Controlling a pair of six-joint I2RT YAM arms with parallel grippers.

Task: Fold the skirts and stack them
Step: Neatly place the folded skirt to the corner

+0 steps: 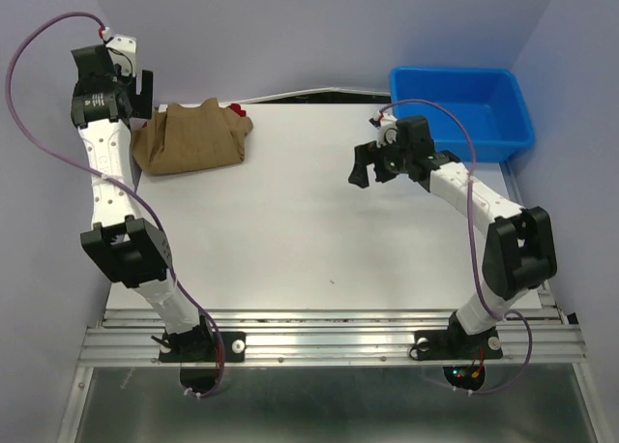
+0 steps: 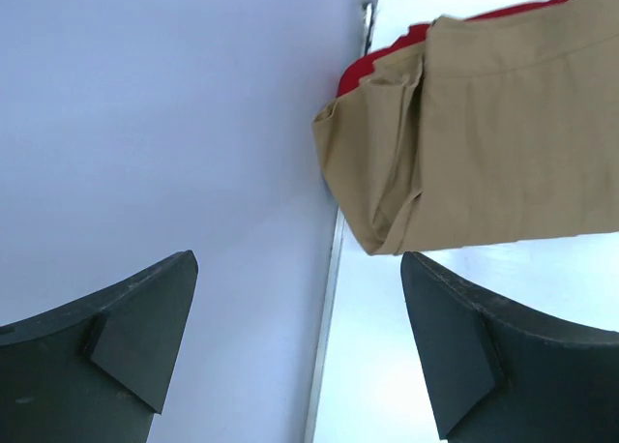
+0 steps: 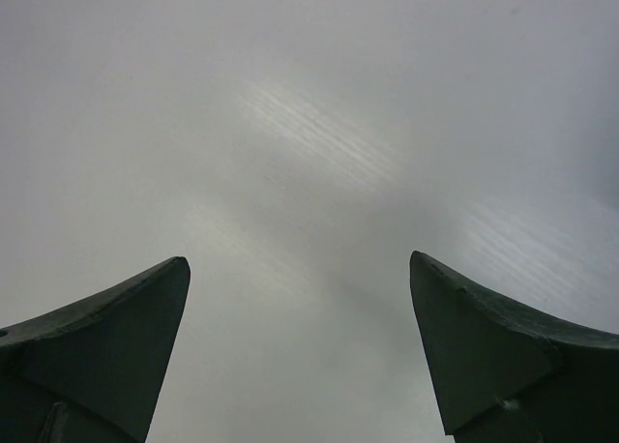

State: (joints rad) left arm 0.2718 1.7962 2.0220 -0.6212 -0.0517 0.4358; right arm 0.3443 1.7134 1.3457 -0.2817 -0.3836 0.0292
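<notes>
2 skirts (image 1: 191, 138), white tbl (image 1: 309, 230), lilac walls (image 1: 319, 27).

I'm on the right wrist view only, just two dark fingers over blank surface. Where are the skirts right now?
Observer: The tan skirt lies folded at the far left corner of the table.
Operator: And the red one?
Observer: The red skirt sits underneath the tan one; only a strip of red shows past its far edge.
Operator: Is the left arm holding either of them?
Observer: No. The left gripper is next to the pile with its fingers wide apart, empty and clear of the cloth.
</notes>
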